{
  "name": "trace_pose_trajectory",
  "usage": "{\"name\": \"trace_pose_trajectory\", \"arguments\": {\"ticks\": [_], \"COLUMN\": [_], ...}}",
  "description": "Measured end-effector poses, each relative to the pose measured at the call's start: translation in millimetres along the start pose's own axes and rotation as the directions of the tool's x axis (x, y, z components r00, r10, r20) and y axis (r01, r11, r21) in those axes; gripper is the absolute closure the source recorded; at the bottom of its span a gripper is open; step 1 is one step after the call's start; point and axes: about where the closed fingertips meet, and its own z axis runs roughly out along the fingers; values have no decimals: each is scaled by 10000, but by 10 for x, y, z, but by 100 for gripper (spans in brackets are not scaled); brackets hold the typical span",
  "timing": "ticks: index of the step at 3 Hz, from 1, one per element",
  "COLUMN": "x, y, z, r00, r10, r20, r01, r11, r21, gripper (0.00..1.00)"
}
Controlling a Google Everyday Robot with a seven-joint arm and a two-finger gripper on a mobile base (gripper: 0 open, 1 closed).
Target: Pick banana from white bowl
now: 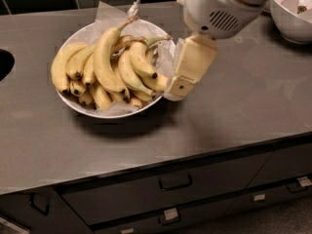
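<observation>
The claw [177, 88] hangs at the 3 o'clock rim of the white bowl [77, 37], angled down beside the nearest banana [157, 82], probably lined up for that outermost fruit. Seen edge-on, it cannot be told whether it is spread or pressed together. The bowl sits on the grey table [234, 111], and the drawer labels [170, 213] below show no readable writing.
</observation>
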Motion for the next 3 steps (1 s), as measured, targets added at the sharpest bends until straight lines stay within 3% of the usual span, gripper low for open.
{"name": "trace_pose_trajectory", "arguments": {"ticks": [1,2,3], "x": [-178,-293,-538], "y": [-34,8,79], "z": [-171,-235,-35], "r00": [9995,9987,9973], "r10": [-133,-296,-333], "r20": [273,427,659], "r01": [117,268,315], "r11": [9984,9976,9991], "r21": [562,646,282], "gripper": [0,0,0]}}
